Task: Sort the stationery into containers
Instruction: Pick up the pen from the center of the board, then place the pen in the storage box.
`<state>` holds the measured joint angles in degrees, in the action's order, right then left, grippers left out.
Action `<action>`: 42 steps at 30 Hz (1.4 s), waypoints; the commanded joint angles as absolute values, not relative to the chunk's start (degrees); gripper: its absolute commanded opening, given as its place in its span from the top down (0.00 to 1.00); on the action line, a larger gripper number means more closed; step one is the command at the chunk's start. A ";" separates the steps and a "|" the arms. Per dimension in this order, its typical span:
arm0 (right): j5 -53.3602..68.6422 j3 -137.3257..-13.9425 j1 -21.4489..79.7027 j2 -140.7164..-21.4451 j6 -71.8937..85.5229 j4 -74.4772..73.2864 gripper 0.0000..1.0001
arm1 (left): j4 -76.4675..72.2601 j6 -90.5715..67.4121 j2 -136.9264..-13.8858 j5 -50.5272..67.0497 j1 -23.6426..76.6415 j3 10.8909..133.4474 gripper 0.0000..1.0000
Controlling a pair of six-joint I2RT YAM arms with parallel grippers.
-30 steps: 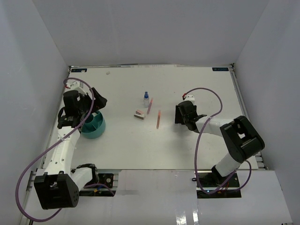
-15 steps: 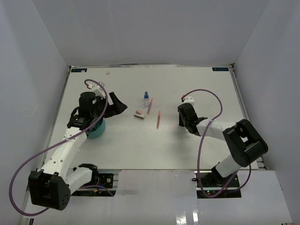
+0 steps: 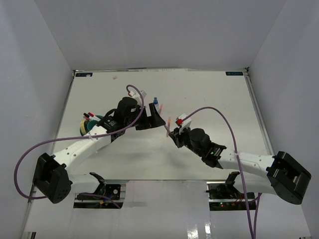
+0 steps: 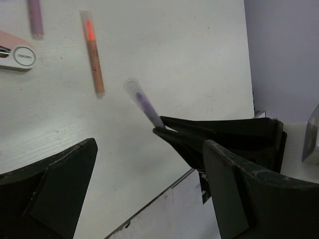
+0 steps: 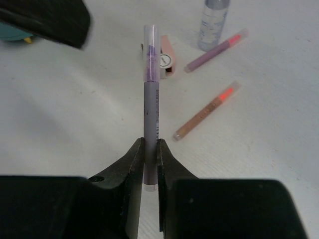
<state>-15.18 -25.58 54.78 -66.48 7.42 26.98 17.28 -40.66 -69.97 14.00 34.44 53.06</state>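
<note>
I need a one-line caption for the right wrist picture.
Right claw pinching a purple marker; on the table, an orange marker, a pink marker, a small bottle, a pink-white block.

The left arm has swung away from the small round teal cup (image 3: 90, 129) and reached out to the middle of the white table (image 3: 209, 89). Its black pincer (image 3: 151, 121) now hangs there with its fingers wide apart. The cup is out in the open now, with red and black pen ends showing at its rim. The right arm has risen and stretched in to the middle too. Its black pincer (image 3: 174, 135) now shows a thin purple pen with a clear cap (image 5: 150, 99) squeezed between its fingers.
</note>
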 commanded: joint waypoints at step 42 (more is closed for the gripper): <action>-14.24 -21.80 58.36 -62.93 6.94 38.41 0.02 | 34.70 -41.05 -58.11 -20.48 29.56 54.67 0.98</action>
<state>-12.58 -22.44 58.15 -63.46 7.07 37.26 28.40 -42.39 -62.87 -13.41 34.13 56.10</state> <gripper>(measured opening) 0.983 0.251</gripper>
